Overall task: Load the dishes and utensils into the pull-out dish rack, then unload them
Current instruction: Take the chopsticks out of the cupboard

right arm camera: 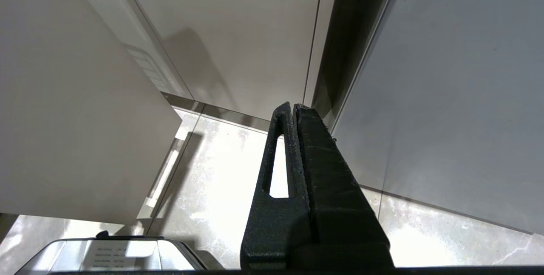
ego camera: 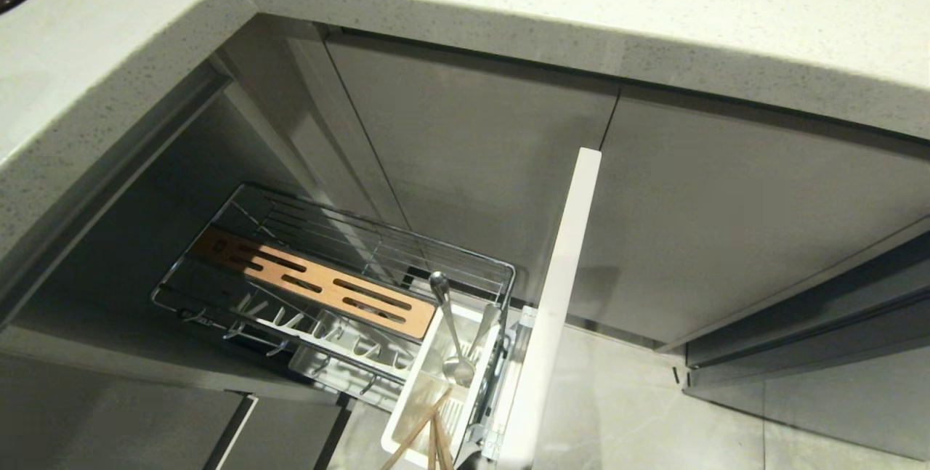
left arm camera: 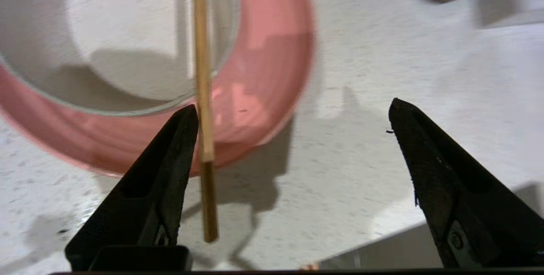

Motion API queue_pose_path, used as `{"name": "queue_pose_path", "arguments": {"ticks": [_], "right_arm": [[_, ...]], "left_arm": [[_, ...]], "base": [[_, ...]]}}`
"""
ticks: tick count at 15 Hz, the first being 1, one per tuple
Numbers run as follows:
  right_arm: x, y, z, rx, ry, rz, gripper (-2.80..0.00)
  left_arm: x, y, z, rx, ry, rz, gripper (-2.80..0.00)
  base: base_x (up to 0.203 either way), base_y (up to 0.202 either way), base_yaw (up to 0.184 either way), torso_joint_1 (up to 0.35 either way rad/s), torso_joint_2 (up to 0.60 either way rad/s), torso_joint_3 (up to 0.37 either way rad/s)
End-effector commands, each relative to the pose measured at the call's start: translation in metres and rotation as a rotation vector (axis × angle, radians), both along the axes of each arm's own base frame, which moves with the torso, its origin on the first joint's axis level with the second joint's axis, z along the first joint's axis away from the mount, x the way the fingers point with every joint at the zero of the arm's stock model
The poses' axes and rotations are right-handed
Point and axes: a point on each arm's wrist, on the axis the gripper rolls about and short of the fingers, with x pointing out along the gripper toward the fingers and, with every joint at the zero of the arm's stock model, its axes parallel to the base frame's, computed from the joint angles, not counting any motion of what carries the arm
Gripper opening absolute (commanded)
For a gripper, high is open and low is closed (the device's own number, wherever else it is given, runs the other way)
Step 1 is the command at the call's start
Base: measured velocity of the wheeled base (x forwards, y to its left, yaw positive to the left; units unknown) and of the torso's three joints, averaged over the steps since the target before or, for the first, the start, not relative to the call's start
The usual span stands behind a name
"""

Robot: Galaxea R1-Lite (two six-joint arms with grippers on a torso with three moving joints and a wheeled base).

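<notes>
The left gripper (left arm camera: 293, 115) is hovering with jaws spread wide over the speckled white surface (left arm camera: 361, 75), a light wooden chopstick (left arm camera: 204, 96) lying across the off-white round bowl (left arm camera: 106, 32) sitting on the flat pale-pink plate (left arm camera: 263, 75). The right gripper (right arm camera: 295, 111) is hanging with jaws closed, empty.

Speckled pale countertop (ego camera: 508, 12); grey cabinet doors (ego camera: 726, 223); marbled floor tiles (ego camera: 639, 412).

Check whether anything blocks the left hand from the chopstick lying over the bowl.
Nothing visible does. The left hand is open above the counter, and the chopstick lies inside its gap, close beside one finger, across the bowl and the pink plate under it.
</notes>
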Motion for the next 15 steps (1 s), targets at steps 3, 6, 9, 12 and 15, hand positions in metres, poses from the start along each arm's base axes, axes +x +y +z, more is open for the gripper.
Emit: {"name": "queue_pose_path", "arguments": {"ticks": [3,6,9,12,15], "right_arm": [[0.002,0.0,-0.007,0.0,0.026,0.0,-2.8],[0.002,0.0,-0.007,0.0,0.026,0.0,-2.8],[0.002,0.0,-0.007,0.0,0.026,0.0,-2.8],[0.002,0.0,-0.007,0.0,0.026,0.0,-2.8],[0.002,0.0,-0.007,0.0,0.026,0.0,-2.8]], "left_arm": [[-0.041,-0.018,0.019,0.103,-0.258,-0.087,-2.8],[-0.05,-0.021,0.039,0.225,-0.425,-0.188,-2.8],[-0.048,-0.019,0.048,0.259,-0.507,-0.386,-2.8],[-0.014,-0.022,0.038,0.204,-0.381,-0.587,-2.8],[0.038,-0.043,0.016,0.181,-0.123,-0.798,-2.8]], "base": [[0.0,0.0,0.0,0.0,0.0,0.0],[0.0,0.0,0.0,0.0,0.0,0.0],[0.0,0.0,0.0,0.0,0.0,0.0],[0.0,0.0,0.0,0.0,0.0,0.0],[0.0,0.0,0.0,0.0,0.0,0.0]]}}
